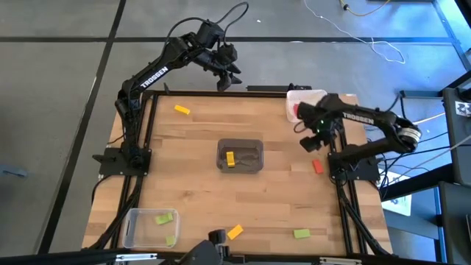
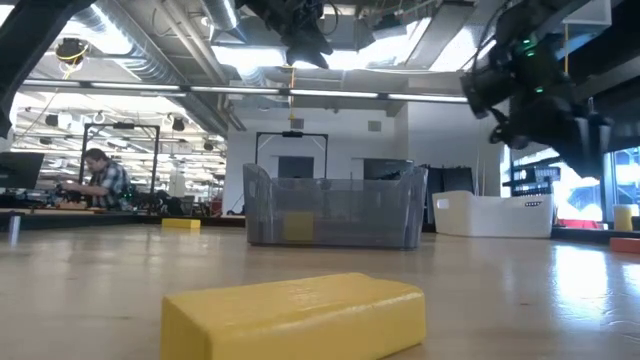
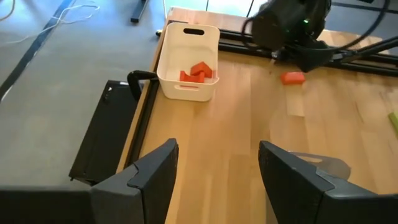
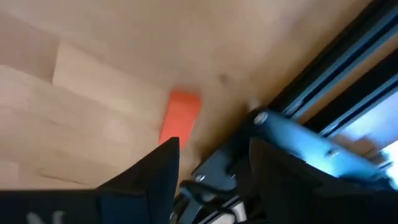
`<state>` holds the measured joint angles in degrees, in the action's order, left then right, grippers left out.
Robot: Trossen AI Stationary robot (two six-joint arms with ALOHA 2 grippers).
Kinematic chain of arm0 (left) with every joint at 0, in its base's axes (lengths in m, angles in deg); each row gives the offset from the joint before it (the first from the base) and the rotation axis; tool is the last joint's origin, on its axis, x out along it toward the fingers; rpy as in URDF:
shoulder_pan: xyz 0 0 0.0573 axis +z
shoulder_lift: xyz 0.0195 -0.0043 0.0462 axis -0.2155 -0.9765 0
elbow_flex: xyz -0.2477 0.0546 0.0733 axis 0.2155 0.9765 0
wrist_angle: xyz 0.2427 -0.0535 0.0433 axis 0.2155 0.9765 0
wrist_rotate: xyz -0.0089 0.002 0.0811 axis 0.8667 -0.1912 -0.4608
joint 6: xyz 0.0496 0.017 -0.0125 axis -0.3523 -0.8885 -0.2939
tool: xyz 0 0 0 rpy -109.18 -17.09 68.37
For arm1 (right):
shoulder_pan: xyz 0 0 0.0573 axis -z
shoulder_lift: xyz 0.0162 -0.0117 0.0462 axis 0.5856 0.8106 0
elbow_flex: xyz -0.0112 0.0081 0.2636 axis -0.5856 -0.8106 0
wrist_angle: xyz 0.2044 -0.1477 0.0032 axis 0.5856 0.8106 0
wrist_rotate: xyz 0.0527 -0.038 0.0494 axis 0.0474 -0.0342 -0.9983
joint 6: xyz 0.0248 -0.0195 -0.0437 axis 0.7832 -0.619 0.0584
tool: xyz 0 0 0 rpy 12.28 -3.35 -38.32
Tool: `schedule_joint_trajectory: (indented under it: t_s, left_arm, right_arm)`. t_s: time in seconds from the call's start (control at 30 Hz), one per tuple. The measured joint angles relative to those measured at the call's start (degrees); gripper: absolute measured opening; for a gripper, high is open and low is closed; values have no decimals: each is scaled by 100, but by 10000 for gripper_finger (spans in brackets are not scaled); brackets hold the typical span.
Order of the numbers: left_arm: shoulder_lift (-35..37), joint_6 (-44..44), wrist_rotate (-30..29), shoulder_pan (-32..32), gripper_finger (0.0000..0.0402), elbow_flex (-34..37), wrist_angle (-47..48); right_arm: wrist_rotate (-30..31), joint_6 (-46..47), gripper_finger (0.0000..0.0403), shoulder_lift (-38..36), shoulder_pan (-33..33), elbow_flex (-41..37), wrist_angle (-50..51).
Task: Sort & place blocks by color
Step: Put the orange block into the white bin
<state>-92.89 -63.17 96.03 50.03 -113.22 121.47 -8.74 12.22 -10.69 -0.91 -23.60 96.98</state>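
A loose red block (image 1: 318, 166) lay on the wooden table (image 1: 191, 184) near its right edge, close to the black frame rail. The right gripper (image 1: 312, 144) hovered just beside and above this block, its fingers (image 4: 160, 163) spread apart and holding nothing; in the right wrist view the red block showed between and beyond the two fingers. More red blocks (image 3: 198, 72) sat inside the white bin (image 3: 186, 61) at the far right corner of the table.

One yellow block (image 1: 230, 158) lay in the grey bin (image 1: 240, 155) at the middle of the table. Another yellow block (image 1: 182, 110) lay on the table toward the far left, and a third (image 1: 235, 232) lay at the near edge, close in front of the low camera. Two light green blocks (image 1: 164, 218) sat in the clear bin (image 1: 149, 227) at the near left corner, and one green block (image 1: 301, 234) lay loose near the front right.

The left gripper (image 1: 224, 78) waited raised over the far edge of the table, its fingers (image 3: 153, 171) spread and empty.
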Motion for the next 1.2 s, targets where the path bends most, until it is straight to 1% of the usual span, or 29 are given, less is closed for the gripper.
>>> schedule_joint_trajectory:
  t_s: [0.2, 0.5, 0.63, 0.73, 0.83, 1.0, 1.13, 1.2]
  left_arm:
    - [0, -6, 0, -20, 214, 0, 0]
    - [0, -172, 1, -15, 214, 0, -2]
    - [0, -175, 2, -20, 214, 0, -1]
    - [0, -176, 2, -20, 214, 0, -2]
    - [-2, -177, 87, -19, 214, 0, -1]
    - [-2, -200, 129, -20, 214, 0, -2]
    - [-2, -314, 130, -16, 214, 0, -2]
    - [-4, -371, 129, -17, 214, 0, -2]
  right_arm:
    - [-536, 1213, 194, -589, -663, -728, -56]
    - [-537, 2781, 194, -671, -1550, -713, -273]
    - [-532, 3481, 194, -674, -1895, -716, -768]
    - [-218, 3991, 194, -665, -2081, -716, -1058]
    - [102, 4534, 194, -661, -2205, -750, -1062]
    - [46, 5298, 194, -633, -2453, -1072, -1228]
    - [379, 5371, 194, -533, -2581, -1039, -1314]
    - [320, 5518, 194, -468, -2577, -1053, -1343]
